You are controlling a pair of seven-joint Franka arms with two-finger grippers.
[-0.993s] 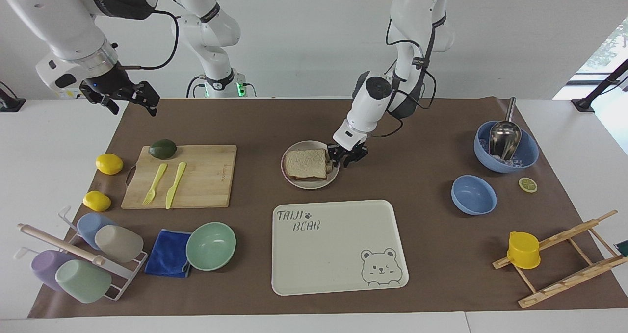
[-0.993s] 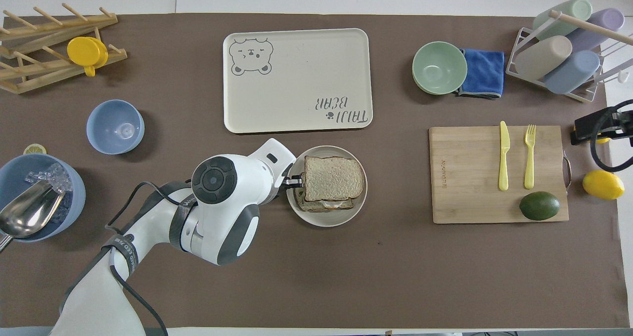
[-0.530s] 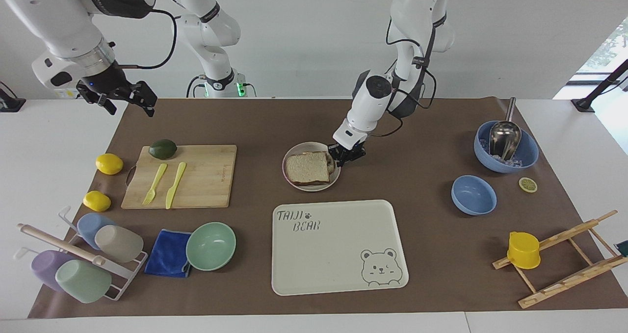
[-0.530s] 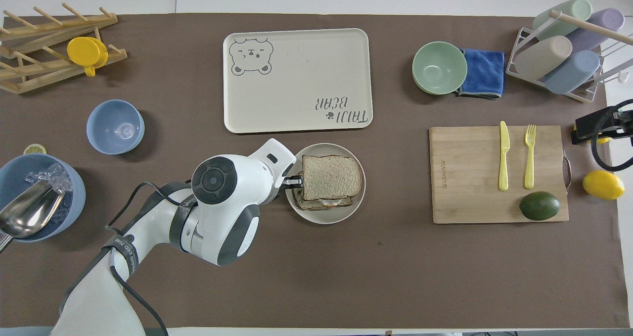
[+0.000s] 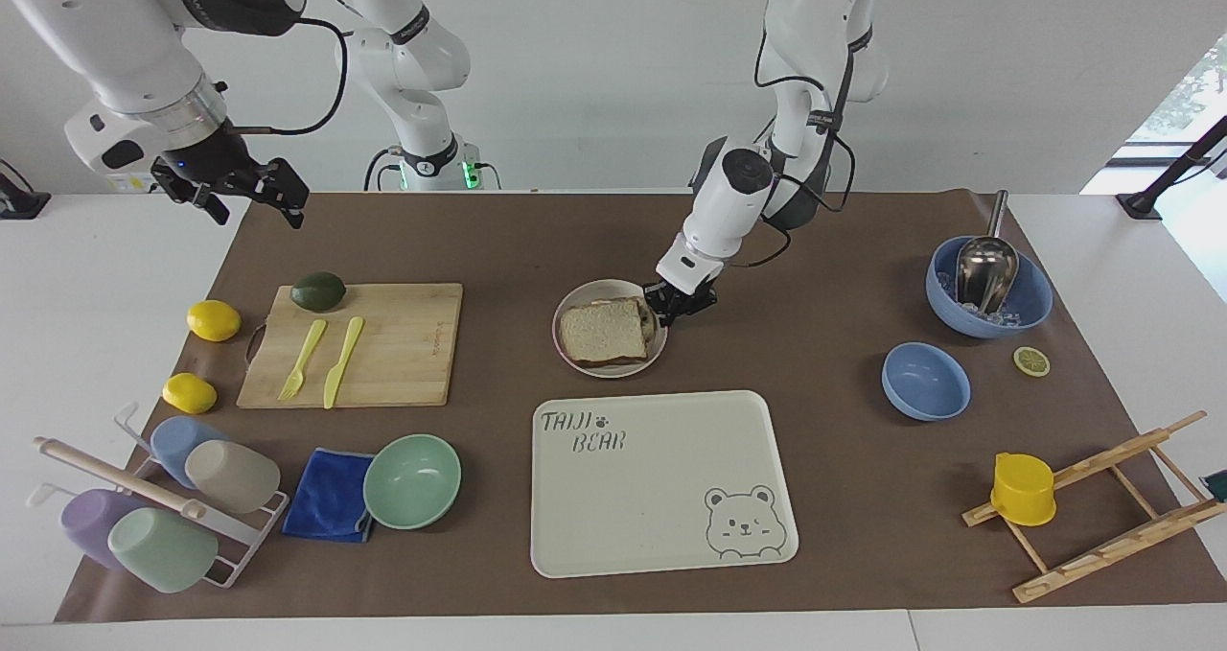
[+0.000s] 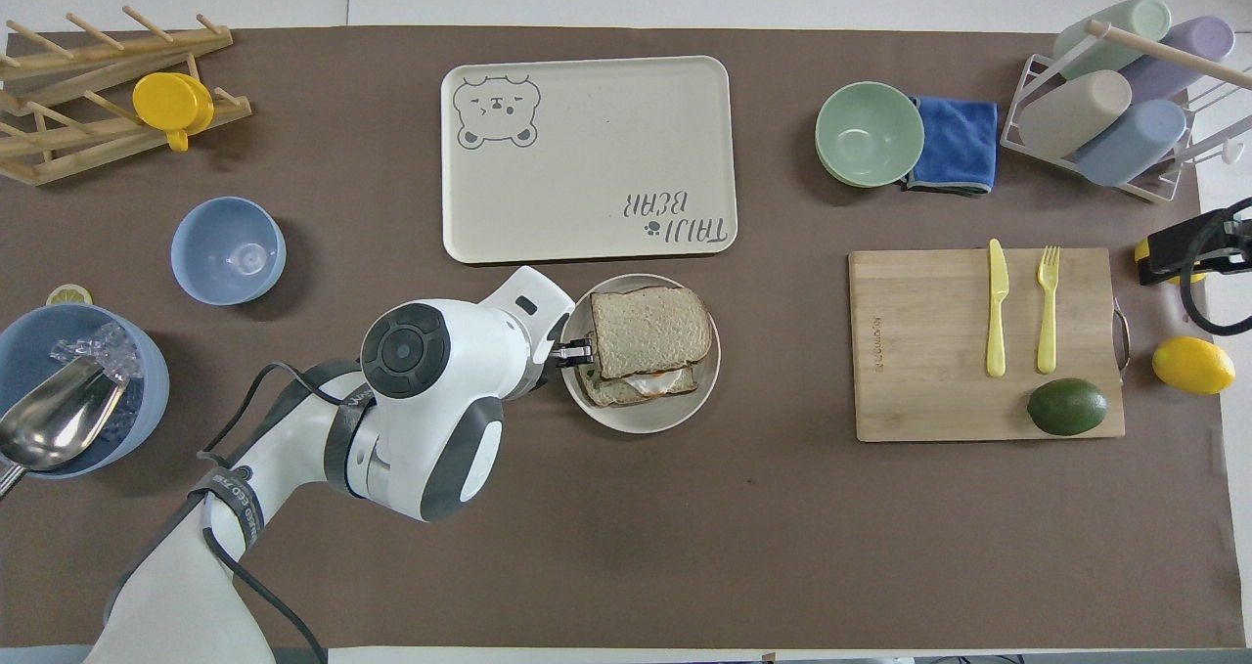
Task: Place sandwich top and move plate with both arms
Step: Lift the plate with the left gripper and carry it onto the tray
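Both arms have smooth white rounded shells with dark grey caps on the joints. The left arm (image 6: 430, 410) shows a round dark cap with buttons in a ring, and a black band with white letters. Black cables run along both arms. The right arm (image 5: 144, 47) has a silver metal ring above its black wrist part.

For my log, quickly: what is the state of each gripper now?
Left gripper: closed on the plate rim, beside the sandwich top.
Right gripper: open, empty, waiting over the table's edge.
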